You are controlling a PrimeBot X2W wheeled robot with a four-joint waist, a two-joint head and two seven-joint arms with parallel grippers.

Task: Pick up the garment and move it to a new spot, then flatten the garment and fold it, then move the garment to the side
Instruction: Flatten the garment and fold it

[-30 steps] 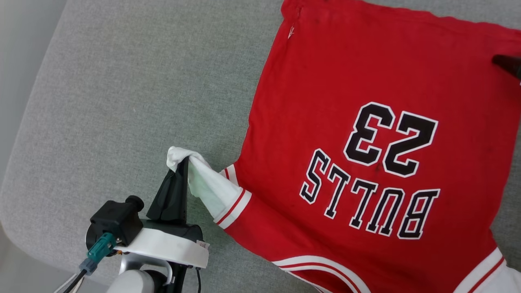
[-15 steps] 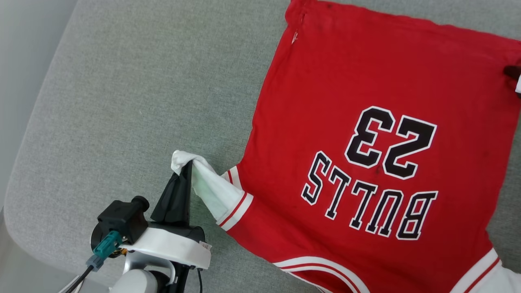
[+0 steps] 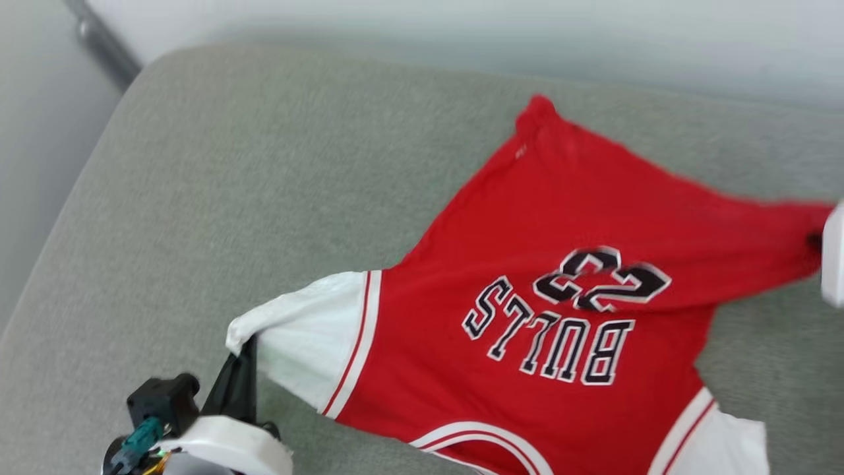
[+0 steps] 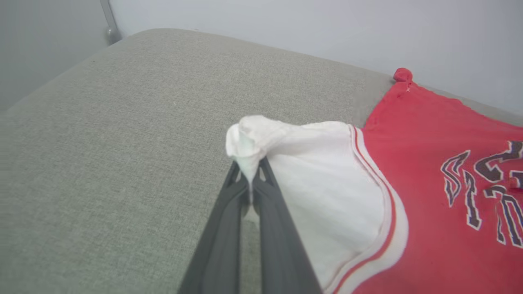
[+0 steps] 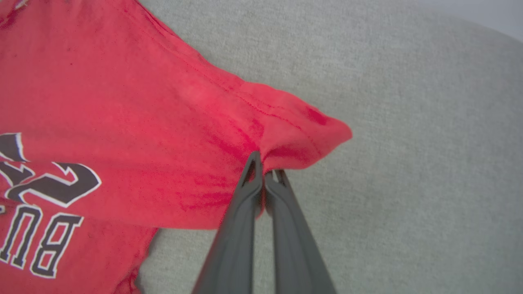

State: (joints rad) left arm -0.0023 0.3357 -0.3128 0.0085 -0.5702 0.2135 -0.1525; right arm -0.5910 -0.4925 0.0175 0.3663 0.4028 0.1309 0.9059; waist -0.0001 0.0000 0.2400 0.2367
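The garment (image 3: 560,264) is a red T-shirt with white sleeves and black "BULLS 23" lettering, spread on a grey cushion with its print upside down to me. My left gripper (image 3: 245,343) is shut on the tip of the white sleeve (image 4: 249,143), which bunches over the closed fingers (image 4: 229,228). At the head view's right edge my right gripper (image 3: 817,243) pinches the shirt's red hem corner; in the right wrist view that gripper (image 5: 264,171) is shut on the corner (image 5: 302,134). The cloth between the two grips is lifted and creased, so the "23" (image 3: 600,280) looks squashed.
The grey fabric cushion (image 3: 231,198) carries the shirt, with wide bare room to the left. Its rounded left edge (image 3: 39,277) drops away. A pale wall (image 3: 461,26) and a dark metal leg (image 3: 99,39) lie behind the far edge.
The camera has tilted up, so the far edge and wall show. My right gripper has shut on the hem corner. That grip has raised the shirt, which now sags and creases between my two grippers.
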